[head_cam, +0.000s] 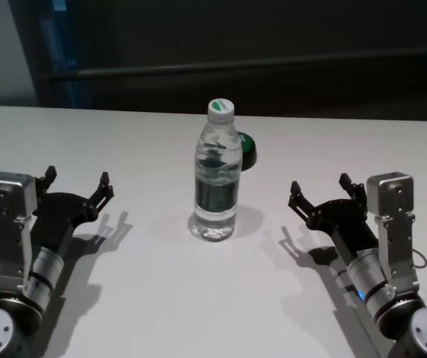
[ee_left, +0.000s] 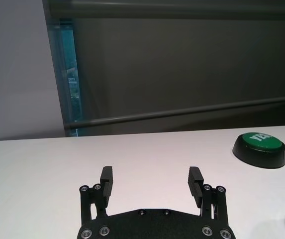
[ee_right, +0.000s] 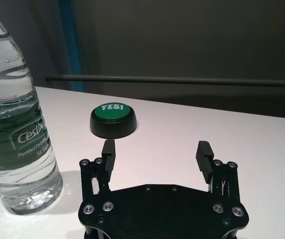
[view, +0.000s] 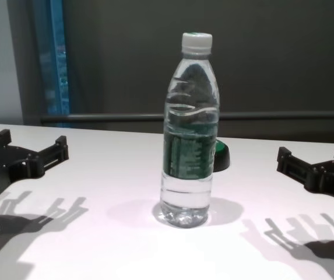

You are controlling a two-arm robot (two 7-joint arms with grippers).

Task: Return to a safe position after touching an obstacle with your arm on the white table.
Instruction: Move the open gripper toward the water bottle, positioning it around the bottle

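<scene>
Behind the glossy white surface (head_cam: 161, 313) we see a dark wall (head_cam: 273, 45) crossed by a grey horizontal rail (view: 283, 116). At the far left stands a pale wall panel (ee_left: 18, 69), and beside it a narrow blue-lit strip (view: 57, 58). Light from above casts sharp shadows (view: 32, 219) on the surface.

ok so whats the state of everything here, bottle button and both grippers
water bottle: upright on the white table, cap on, mostly full, nothing touching it
green button: sitting flat behind the bottle, nothing pressing on it
left gripper: open, empty, low over the table left of the bottle
right gripper: open, empty, low over the table right of the bottle
</scene>
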